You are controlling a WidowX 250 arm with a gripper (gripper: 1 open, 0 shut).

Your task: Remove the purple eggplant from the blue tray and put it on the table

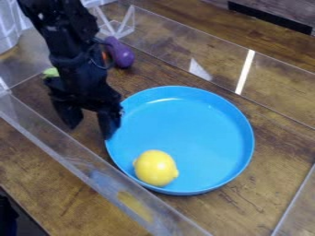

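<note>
Nearest, lower left: clear plastic strip (92,171), see-through, straight-edged, running diagonally over the brown wood tabletop (227,207). Tabletop has plank grain and a glossy finish, with a bright white streak of reflection right of the arm.

Next, yellow lemon (157,168): smooth, rounded, small nub at one side, sitting inside the blue tray (191,129) by its near rim. Tray is round, plain bright-blue plastic, low raised rim, smooth flat bottom. Lemon is the only food in it.

Black pincer (94,115) at the tray's left side, pointing down, jaws spread, nothing pinched between them. One finger is beside the tray rim; cannot tell whether it touches. Pincer and arm are dark, angular, jointed parts, slightly blurred.

Farther back, purple eggplant (120,53): glossy, dark purple, oblong, partly covered by the arm. It lies on the tabletop, outside the tray, beyond the pincer and well apart from its fingertips. Carrot mostly hidden behind the arm; green top (52,72) shows left, a bit of orange (105,57) right, near the eggplant.

No readable writing, labels or brands.
</note>
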